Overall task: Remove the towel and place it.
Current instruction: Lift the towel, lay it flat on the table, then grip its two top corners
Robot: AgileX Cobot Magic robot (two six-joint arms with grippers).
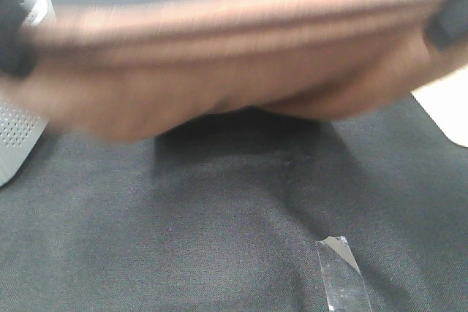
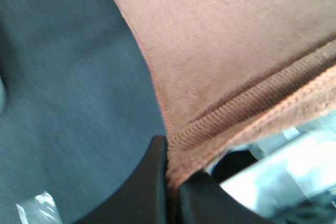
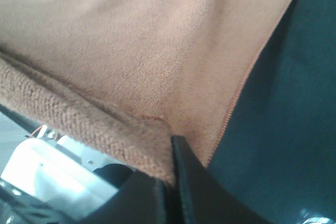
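The orange-brown towel [image 1: 219,63] is held up in the air, stretched between both grippers across the upper part of the exterior view, blurred, its lower edge sagging above the black table covering [image 1: 219,224]. My left gripper [image 1: 14,38] pinches its left end; in the left wrist view the black fingers [image 2: 152,182] are shut on the stitched edge of the towel [image 2: 236,51]. My right gripper [image 1: 446,23] pinches its right end; in the right wrist view the fingers [image 3: 184,182] are shut on the towel [image 3: 131,51]. The white tag is not visible.
A white perforated box [image 1: 18,129] stands at the left edge of the table. A piece of clear tape [image 1: 342,275] is stuck to the black covering at the front right. A white surface [image 1: 446,107] shows at the right edge.
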